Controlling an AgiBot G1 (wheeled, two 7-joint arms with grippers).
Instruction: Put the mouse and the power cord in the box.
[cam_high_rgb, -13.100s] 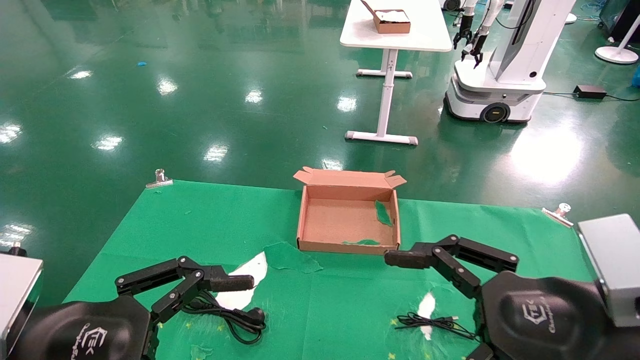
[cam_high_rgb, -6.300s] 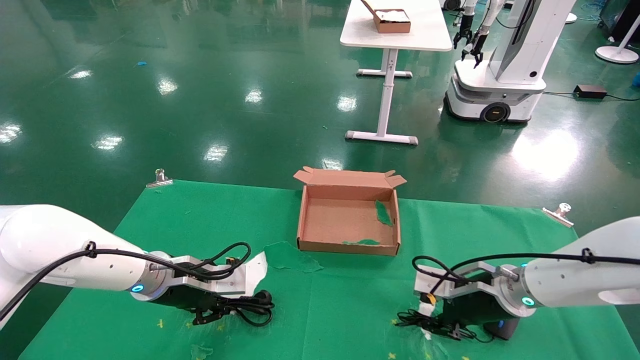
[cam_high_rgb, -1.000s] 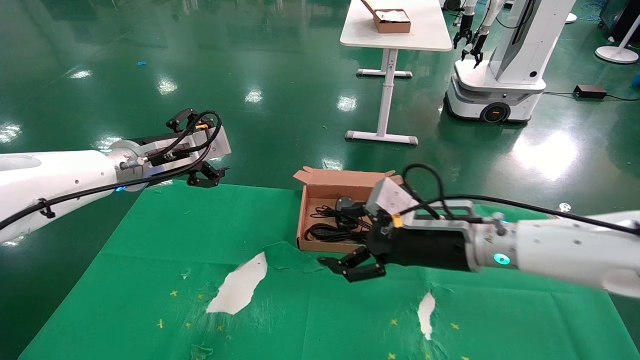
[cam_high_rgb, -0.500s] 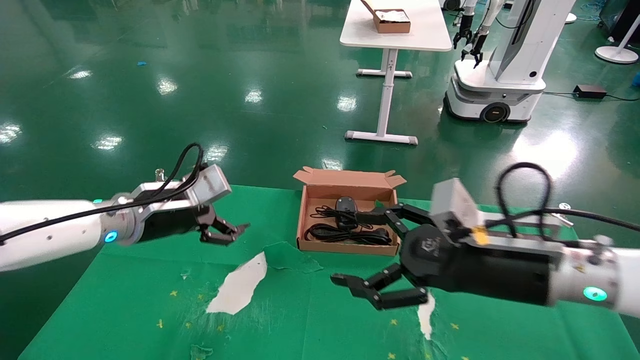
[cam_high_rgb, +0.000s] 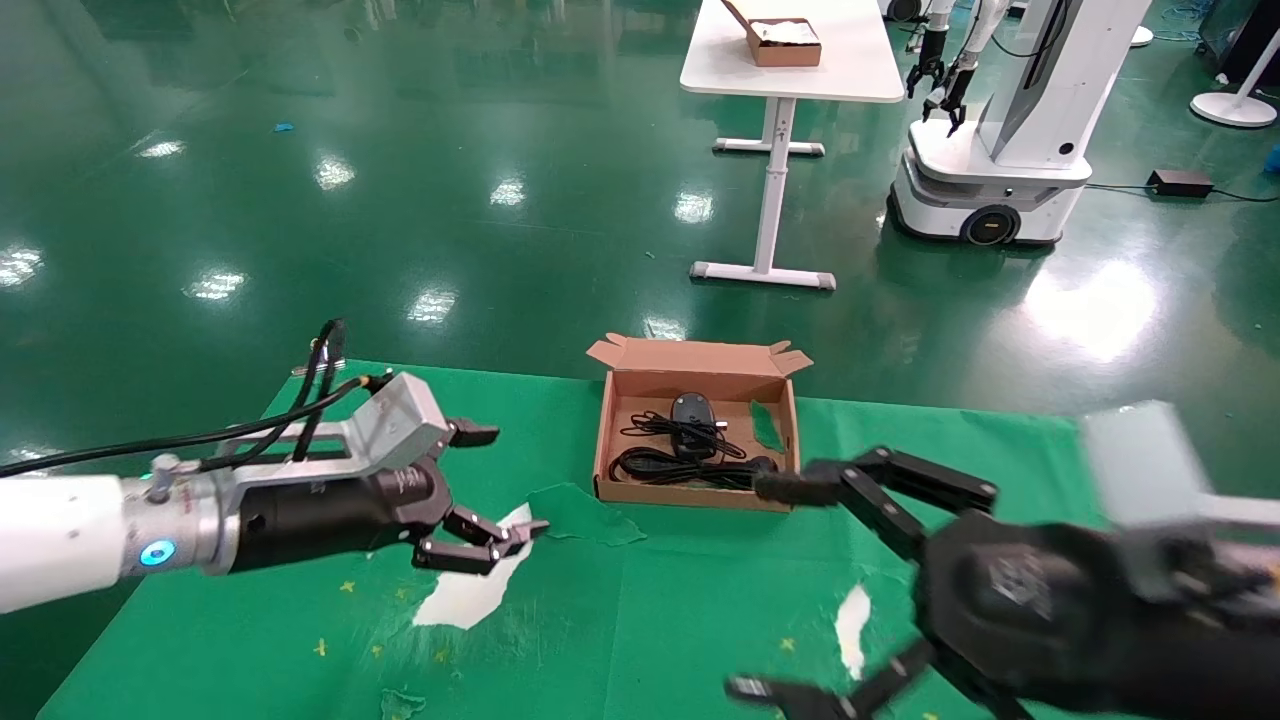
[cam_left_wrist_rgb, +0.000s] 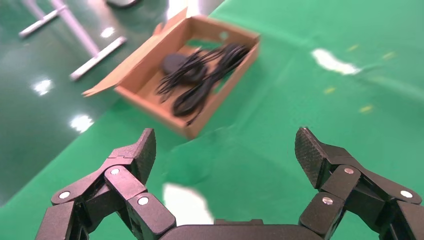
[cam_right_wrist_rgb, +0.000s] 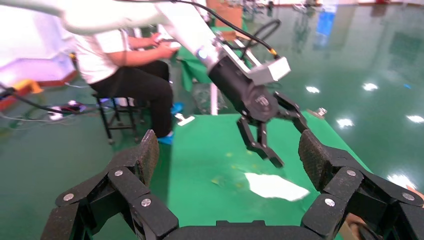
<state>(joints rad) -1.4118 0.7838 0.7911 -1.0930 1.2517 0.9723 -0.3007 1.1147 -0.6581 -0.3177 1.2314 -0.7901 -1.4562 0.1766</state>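
I see the small black oval mouse (cam_high_rgb: 692, 409) and thick black coiled power cord (cam_high_rgb: 660, 466) inside the shallow brown cardboard box (cam_high_rgb: 606, 432), apart from my left gripper (cam_high_rgb: 487, 486) and right gripper (cam_high_rgb: 800, 590), both spread wide and empty

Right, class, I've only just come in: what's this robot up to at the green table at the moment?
It is packing. The mouse and the power cord already lie in the box. Neither gripper holds anything: the left gripper hovers over the green cloth beside the box, and the right gripper is near the camera on the other side, both with jaws open.
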